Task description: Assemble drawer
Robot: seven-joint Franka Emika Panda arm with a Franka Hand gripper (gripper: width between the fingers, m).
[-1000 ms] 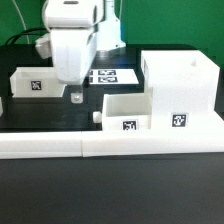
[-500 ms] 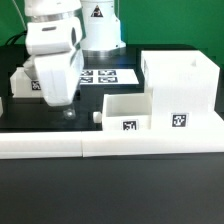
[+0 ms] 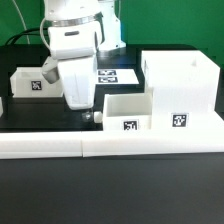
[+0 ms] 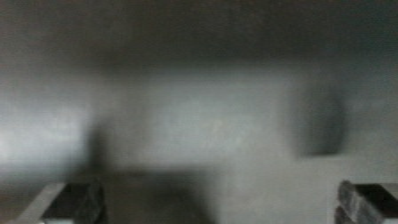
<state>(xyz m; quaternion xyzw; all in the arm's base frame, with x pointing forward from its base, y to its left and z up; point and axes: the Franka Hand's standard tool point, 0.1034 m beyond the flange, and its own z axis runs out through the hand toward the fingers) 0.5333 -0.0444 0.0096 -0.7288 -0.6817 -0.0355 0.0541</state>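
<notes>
The drawer's open-fronted white case (image 3: 181, 92), with a tag on its front, stands at the exterior view's right. A tagged open-top tray (image 3: 126, 113) sits against its left side. A second tagged tray (image 3: 30, 82) is at the far left. My gripper (image 3: 84, 110) hangs low over the black table, just left of the middle tray and apart from both trays. The wrist view is badly blurred. In it my gripper (image 4: 217, 203) shows its dark fingers (image 4: 71, 204) far apart, open, with nothing between them.
Long low white rails (image 3: 100, 146) run along the table's front edge. The marker board (image 3: 114, 75) lies flat behind the gripper. The arm's white body (image 3: 73, 40) rises above the left trays.
The gripper swung left, then came back to the exterior view's right and lower, ending beside the middle tray's left side. The trays and case have not moved.
</notes>
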